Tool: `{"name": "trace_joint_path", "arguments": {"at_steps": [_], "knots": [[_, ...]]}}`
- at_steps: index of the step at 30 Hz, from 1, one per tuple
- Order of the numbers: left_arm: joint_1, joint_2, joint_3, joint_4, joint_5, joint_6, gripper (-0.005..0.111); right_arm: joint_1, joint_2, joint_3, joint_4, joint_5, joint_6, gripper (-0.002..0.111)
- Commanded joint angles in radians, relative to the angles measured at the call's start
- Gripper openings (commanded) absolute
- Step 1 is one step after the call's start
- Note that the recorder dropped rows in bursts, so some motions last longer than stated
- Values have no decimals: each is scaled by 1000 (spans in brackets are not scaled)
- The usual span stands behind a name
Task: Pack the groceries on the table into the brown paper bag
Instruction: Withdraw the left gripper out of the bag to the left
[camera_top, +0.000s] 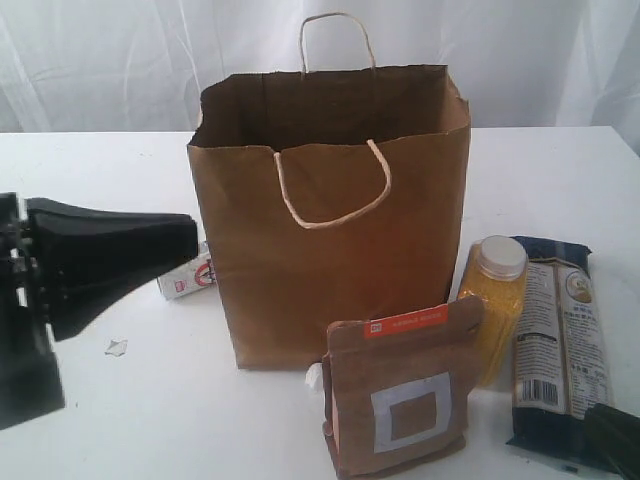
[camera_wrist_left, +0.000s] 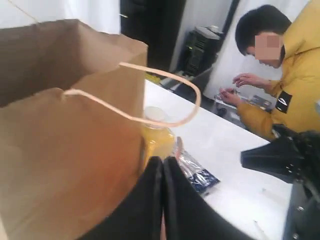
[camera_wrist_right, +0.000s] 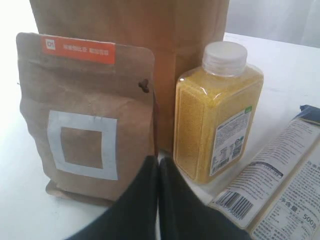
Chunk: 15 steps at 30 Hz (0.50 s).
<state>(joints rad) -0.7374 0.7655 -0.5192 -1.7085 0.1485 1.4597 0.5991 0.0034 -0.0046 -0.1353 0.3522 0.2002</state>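
At far left, left gripper (camera_wrist_left: 163, 162): jaws pressed together, nothing seen between them, close to the bag's left wall.
small white-blue carton (camera_top: 188, 275): lying on the table (camera_top: 100, 180), partly hidden behind the bag's left edge.
brown paper bag (camera_top: 330, 230): upright mid-table, mouth open, contents hidden.
brown pouch (camera_top: 405, 400): standing in front of the bag, right of centre.
yellow-grain bottle (camera_top: 492, 300): upright, just beside the pouch.
long dark-blue packet (camera_top: 560, 340): flat, far right.
right gripper (camera_wrist_right: 159, 162): closed, empty, facing the gap between pouch and bottle.
risk: closed fingers pushed forward would likely topple the pouch or bottle; a left-arm swing could shove or crumple the light bag.
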Motion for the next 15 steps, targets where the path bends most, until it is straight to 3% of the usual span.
{"name": "trace_joint_path", "arguments": {"at_steps": [1,15], "knots": [[-36,-129,58,-36,-127,12,0,-5,-3,5,-1,-9,3,0],[-43,-520,356,-36,-164,5,0,-5,-3,5,-1,-9,3,0]]}}
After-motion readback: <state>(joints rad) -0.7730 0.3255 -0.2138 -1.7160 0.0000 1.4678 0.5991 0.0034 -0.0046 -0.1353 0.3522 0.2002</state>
